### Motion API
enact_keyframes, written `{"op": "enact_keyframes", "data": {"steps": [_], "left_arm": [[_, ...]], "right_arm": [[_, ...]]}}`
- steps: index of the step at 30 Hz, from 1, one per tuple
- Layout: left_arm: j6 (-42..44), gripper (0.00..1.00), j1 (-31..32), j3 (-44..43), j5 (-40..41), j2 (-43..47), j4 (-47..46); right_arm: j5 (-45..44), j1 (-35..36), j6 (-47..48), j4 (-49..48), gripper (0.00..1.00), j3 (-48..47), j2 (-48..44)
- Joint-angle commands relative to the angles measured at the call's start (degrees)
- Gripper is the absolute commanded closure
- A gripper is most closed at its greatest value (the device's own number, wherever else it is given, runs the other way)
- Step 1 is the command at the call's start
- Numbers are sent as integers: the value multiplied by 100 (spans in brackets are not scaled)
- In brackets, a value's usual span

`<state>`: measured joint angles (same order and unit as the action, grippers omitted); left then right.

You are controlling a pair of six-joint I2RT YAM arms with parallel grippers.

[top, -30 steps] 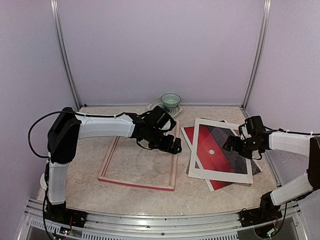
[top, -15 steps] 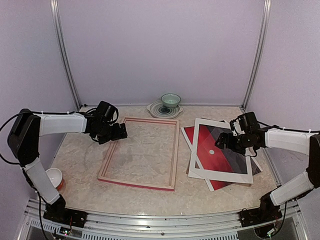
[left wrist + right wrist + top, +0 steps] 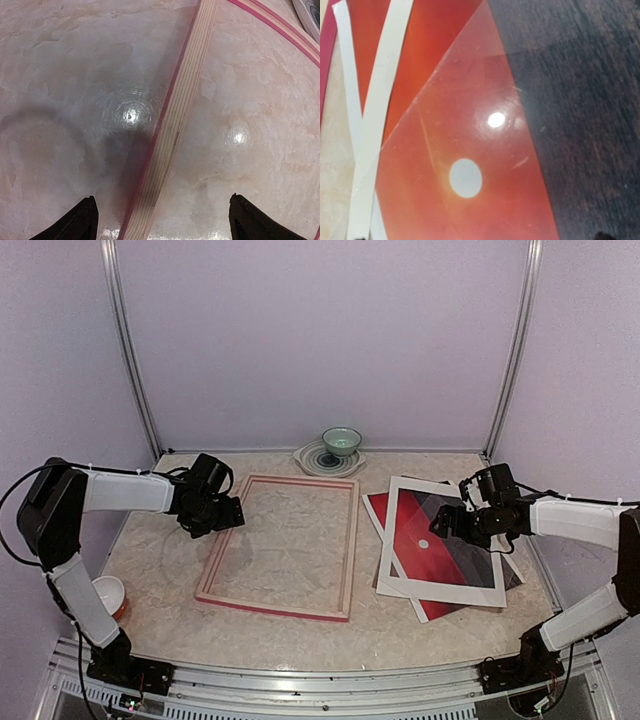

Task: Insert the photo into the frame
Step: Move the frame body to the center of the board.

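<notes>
Evidently a staging moment: the frame [image 3: 351, 550] lies pale back up, so its recess faces upward to take the print.

Beside it on the right, not touching, the sunset photo [image 3: 440, 560] rests under a white mat [image 3: 440, 588]. The right gripper [image 3: 447, 528] hangs over it, spread wide and empty, probably to pick it up. The left gripper [image 3: 225, 512], also wide and empty, straddles the frame's left rail, perhaps to steady it. The marbled tabletop [image 3: 300, 640] is glossy, the walls [image 3: 320, 340] lilac.

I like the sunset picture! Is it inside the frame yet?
Out. Only table shows inside the frame; the picture lies beside it, under a white border.
</notes>
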<state>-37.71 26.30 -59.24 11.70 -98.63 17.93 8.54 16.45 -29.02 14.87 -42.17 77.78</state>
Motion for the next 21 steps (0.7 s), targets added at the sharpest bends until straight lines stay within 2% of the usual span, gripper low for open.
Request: {"op": "enact_keyframes", "data": {"steps": [1,4,10,16,21], "left_arm": [[-76,13,-38,131,217,-209,-132],[-87,18,-38,149,170,-321,-189],[-175,37,-31,302,52,-414,-275],[-331,50,-20,667,-129,-275,-401],[-478,58,68,962,-195,-95,-465]], "right_arm": [[77,60,56,-149,1,-23,13],[114,61,50,-164,1,-33,37],[119,68,64,-160,1,-62,36],[124,65,71,-148,1,-84,56],[143,67,79,-143,1,-139,100]]}}
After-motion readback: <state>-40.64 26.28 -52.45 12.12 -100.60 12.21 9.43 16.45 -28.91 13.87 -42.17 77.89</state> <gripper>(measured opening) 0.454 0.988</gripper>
